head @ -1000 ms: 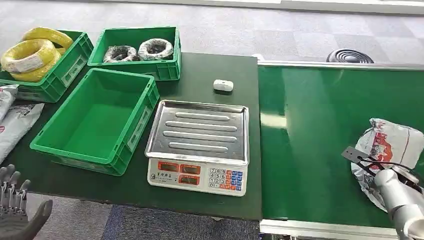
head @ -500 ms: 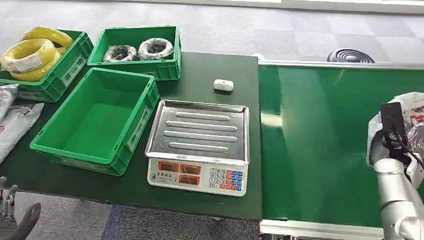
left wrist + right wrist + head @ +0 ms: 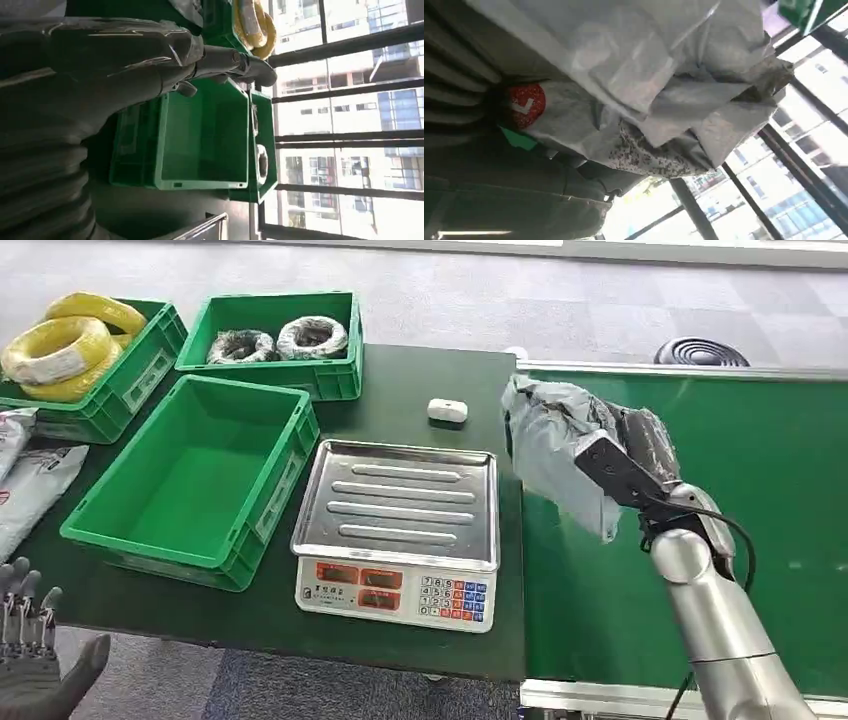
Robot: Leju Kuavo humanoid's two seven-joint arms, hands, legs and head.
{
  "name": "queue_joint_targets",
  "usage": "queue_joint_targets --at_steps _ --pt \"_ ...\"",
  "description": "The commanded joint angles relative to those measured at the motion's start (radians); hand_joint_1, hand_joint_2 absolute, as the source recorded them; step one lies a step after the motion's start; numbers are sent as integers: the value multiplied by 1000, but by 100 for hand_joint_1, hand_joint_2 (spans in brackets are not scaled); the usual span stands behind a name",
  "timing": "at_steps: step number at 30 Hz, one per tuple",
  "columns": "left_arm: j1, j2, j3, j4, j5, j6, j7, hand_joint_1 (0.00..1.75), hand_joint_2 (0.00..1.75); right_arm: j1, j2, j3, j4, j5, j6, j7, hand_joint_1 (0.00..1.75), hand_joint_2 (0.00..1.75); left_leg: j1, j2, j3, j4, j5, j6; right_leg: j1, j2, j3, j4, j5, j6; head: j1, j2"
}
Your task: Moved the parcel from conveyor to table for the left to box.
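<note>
Over the seam between conveyor (image 3: 700,440) and table (image 3: 420,380), at three o'clock from the scale (image 3: 398,530), the right hand (image 3: 640,445) holds the parcel (image 3: 550,440) aloft: a crumpled grey plastic mailer, creased, with a red round mark. Down at seven o'clock, the left hand (image 3: 30,660) holds nothing, fingers spread.

A scale (image 3: 398,530), yellow cable coils (image 3: 60,348) and a white case (image 3: 446,410).
</note>
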Motion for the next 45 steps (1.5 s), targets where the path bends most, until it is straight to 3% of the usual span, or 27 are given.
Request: queue_joint_targets --at_steps 1,3,5,11,16,17,18,30,35,38,40,45 --pt "-39 58 -25 65 -20 24 4 0 175 -179 65 507 -34 126 423 -42 175 175 -2 11 1 -2 0 0 -1 10 -3 1 2 -2 0 0" --pt "-34 34 -20 31 -22 36 24 0 175 -189 85 539 -11 132 417 -7 175 175 -1 18 4 -4 0 0 0 16 -3 -1 4 -5 0 0" --pt "-36 21 -12 10 -23 46 39 0 175 -199 88 548 3 145 405 6 175 175 -1 8 1 0 0 0 0 7 -3 1 1 -3 0 0" --pt "-55 17 -8 0 -23 56 65 0 175 -199 95 504 2 131 388 -4 175 175 0 7 2 -2 1 1 1 5 -2 -1 2 -3 0 0" --pt "-65 16 -13 -7 -28 79 69 0 175 -228 171 513 -4 157 359 23 175 175 0 9 2 -3 1 1 1 6 -2 -1 2 -4 -1 0" --pt "-62 14 -12 -12 -28 83 69 0 175 -235 187 512 6 164 351 44 17 175 0 9 1 -2 1 0 1 7 -3 0 2 -4 0 0" --pt "-57 11 -10 -19 -27 88 70 0 175 -242 205 514 24 182 330 70 0 175 1 9 2 -2 0 0 1 7 -3 0 2 -4 -1 0" --pt "-44 25 -38 -34 -59 111 55 0 175 -208 226 492 56 170 292 63 0 175 1 5 2 -2 1 0 2 4 0 -1 1 -3 0 0" --pt "-46 101 -159 -39 -211 192 31 0 175 -160 221 438 32 100 290 28 0 175 1 3 2 -3 1 0 2 1 0 -2 1 -3 0 0" --pt "-69 206 -313 -5 -324 269 31 0 175 -114 201 378 8 17 303 -12 0 175 1 1 2 -2 2 0 2 -1 0 -1 1 -3 -1 0" --pt "-113 313 -467 55 -416 367 63 0 175 -74 155 337 -22 -8 288 -20 0 175 1 0 2 -2 2 0 2 -2 0 -2 1 -3 -1 0" --pt "-254 406 -659 168 -485 443 139 0 175 25 62 237 -98 -5 295 -15 0 175 1 -8 2 -2 3 1 2 -9 2 -3 0 -2 -1 0"
